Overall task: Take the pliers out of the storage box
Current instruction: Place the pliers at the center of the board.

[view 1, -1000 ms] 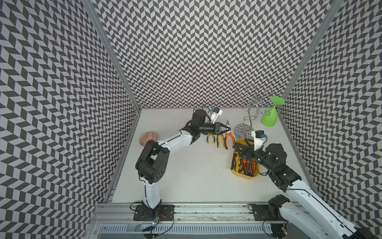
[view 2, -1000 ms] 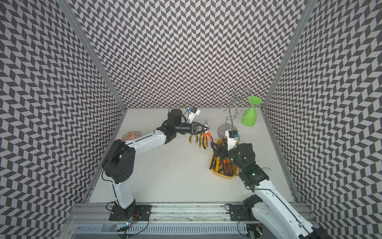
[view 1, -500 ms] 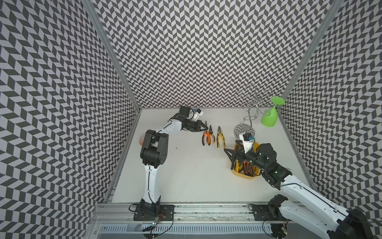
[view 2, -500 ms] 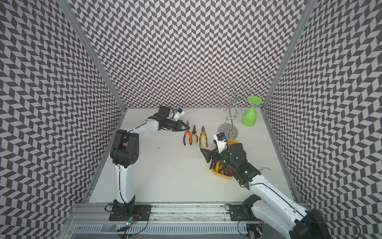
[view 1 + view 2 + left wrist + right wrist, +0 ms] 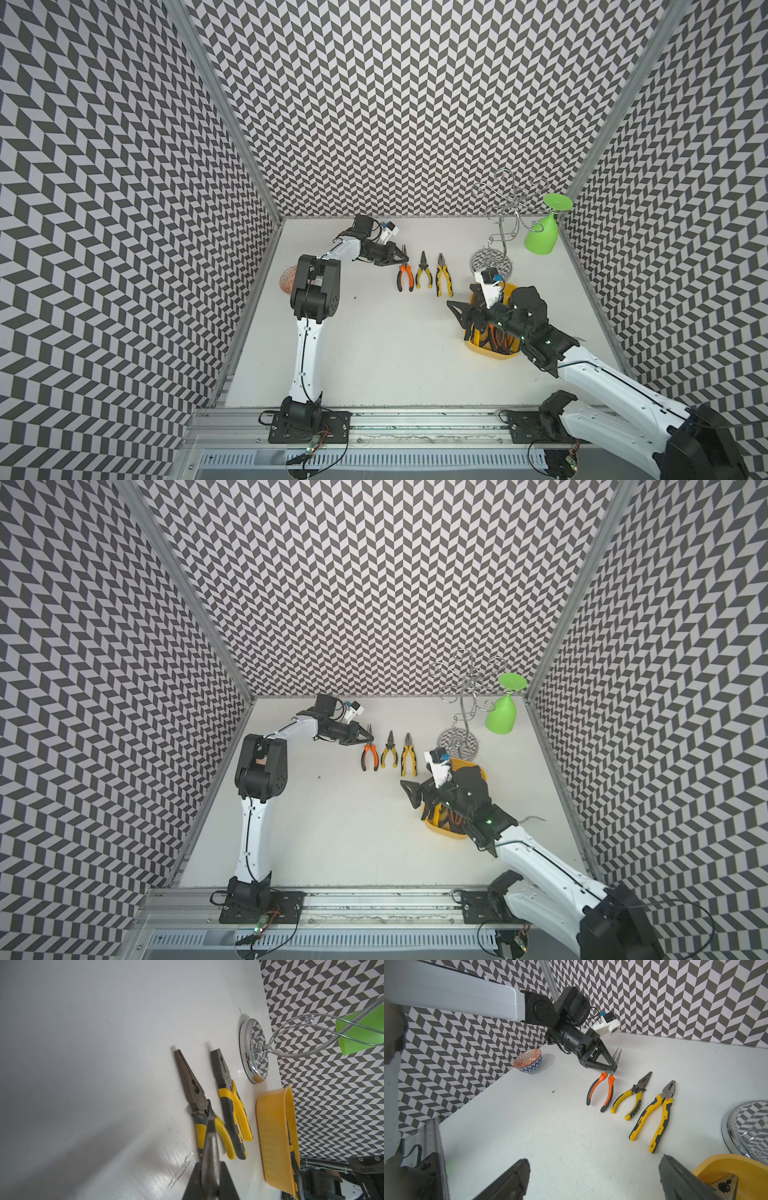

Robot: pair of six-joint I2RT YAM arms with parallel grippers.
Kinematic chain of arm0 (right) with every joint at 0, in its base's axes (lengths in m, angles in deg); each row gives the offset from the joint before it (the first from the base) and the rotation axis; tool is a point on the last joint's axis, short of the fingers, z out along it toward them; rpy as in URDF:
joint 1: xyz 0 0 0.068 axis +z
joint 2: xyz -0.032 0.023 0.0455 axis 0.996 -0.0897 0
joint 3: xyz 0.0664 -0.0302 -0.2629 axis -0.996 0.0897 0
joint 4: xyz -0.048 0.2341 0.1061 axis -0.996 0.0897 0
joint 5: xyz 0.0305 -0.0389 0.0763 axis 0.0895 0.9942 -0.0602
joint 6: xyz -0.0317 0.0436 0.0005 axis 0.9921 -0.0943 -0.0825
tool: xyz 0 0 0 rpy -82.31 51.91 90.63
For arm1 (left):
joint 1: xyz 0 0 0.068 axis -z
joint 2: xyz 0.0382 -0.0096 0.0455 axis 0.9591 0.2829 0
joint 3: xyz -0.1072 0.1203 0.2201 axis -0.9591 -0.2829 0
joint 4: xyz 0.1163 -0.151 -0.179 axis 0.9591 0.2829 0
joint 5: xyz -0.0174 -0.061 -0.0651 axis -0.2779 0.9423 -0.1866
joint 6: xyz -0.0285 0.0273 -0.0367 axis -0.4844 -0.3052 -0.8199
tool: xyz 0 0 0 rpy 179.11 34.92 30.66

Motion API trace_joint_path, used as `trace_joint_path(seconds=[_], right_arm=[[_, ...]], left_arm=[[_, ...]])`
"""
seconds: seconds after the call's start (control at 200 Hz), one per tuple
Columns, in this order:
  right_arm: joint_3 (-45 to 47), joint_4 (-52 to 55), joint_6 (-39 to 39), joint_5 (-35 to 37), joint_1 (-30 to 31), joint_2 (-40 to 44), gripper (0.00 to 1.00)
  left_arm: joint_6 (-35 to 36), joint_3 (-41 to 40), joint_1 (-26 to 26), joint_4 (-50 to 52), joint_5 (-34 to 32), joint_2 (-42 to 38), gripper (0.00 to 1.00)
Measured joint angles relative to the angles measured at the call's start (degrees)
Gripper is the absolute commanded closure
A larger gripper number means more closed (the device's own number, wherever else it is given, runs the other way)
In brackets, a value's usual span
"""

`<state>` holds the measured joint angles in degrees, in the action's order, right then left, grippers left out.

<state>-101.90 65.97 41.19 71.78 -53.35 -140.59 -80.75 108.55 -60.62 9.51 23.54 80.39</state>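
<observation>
Three pliers lie in a row on the white table. My left gripper (image 5: 399, 261) (image 5: 609, 1070) is shut on the head of the orange-handled pliers (image 5: 404, 277) (image 5: 602, 1093). Their nose sticks out past the fingers and their handles reach down to the table. Beside them lie yellow long-nose pliers (image 5: 424, 272) (image 5: 193, 1093) and yellow combination pliers (image 5: 443, 276) (image 5: 230, 1105). The yellow storage box (image 5: 492, 353) (image 5: 272, 1126) holds more pliers (image 5: 500, 338), partly hidden by my right arm. My right gripper (image 5: 463, 297) (image 5: 593, 1160) hangs open and empty over the box's left edge.
An orange-patterned bowl (image 5: 288, 280) (image 5: 528, 1060) sits by the left wall behind my left arm. A chrome wire rack (image 5: 492, 262) stands just behind the box, with a green glass (image 5: 542, 237) hanging on it at the back right corner.
My left gripper carried the orange pliers leftward past the two yellow pairs and lowered them at the row's left end. My right gripper opened wide and shifted left over the box's edge.
</observation>
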Motion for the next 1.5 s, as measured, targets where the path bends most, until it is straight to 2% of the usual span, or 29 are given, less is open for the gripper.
trace_joint_path(seconds=[0.195, 0.25, 0.416, 0.536, 0.721, 0.801, 0.851, 0.891, 0.971, 1.051, 1.242, 1.387, 1.502], right_arm=[[0.13, 0.00, -0.02, 1.66, 0.07, -0.02, 0.01], [0.20, 0.00, -0.04, 1.92, 0.11, -0.09, 0.01], [0.28, 0.17, -0.04, 2.54, 0.20, -0.50, 0.01], [0.28, 0.57, 0.15, 2.82, 0.20, -0.50, 0.01], [0.28, 1.88, 0.55, 3.32, 0.20, -0.48, 0.01], [0.28, 1.97, 0.48, 3.87, 0.20, -0.33, 0.02], [0.28, 2.12, 0.46, 4.37, 0.20, -0.13, 0.01], [0.28, 2.40, 0.44, 4.98, 0.20, 0.09, 0.02], [0.28, 3.02, 0.37, 6.08, 0.20, 0.61, 0.02], [0.28, 3.30, 0.33, 6.99, 0.20, 0.83, 0.02], [0.28, 3.54, -0.55, 8.76, 0.20, 0.87, 0.03], [0.28, 4.46, -2.47, 13.25, 0.20, 1.36, 0.00], [0.28, 5.73, -4.44, 17.77, 0.20, 2.14, 0.01]], left_arm=[[-1.81, 0.28, -0.83, -0.79, 5.25, 2.64, 1.00], [-2.58, 0.57, -1.11, -0.87, 6.08, 3.37, 0.93], [-4.76, 0.61, -1.51, -1.79, 7.19, 4.15, 0.85], [-5.33, 0.52, -1.51, -2.93, 6.25, 4.20, 0.73], [-6.73, -0.15, -1.51, -4.48, 4.15, 4.28, 0.70], [-7.65, -0.76, -1.51, -5.42, 3.23, 4.28, 0.61], [-8.39, -1.31, -1.51, -6.08, 2.82, 4.28, 0.52], [-8.74, -1.53, -1.51, -6.73, 3.15, 4.26, 0.49], [-9.75, -1.77, -1.51, -8.00, 3.37, 3.87, 0.33], [-10.91, -2.23, -1.46, -9.09, 2.21, 2.73, 0.22], [-12.09, -2.60, -0.63, -10.34, -1.33, 1.18, 0.05], [-11.96, -3.89, -0.09, -10.47, -4.98, -0.98, 0.02], [-12.33, -10.56, 0.50, -12.00, -9.35, -6.08, 0.02]])
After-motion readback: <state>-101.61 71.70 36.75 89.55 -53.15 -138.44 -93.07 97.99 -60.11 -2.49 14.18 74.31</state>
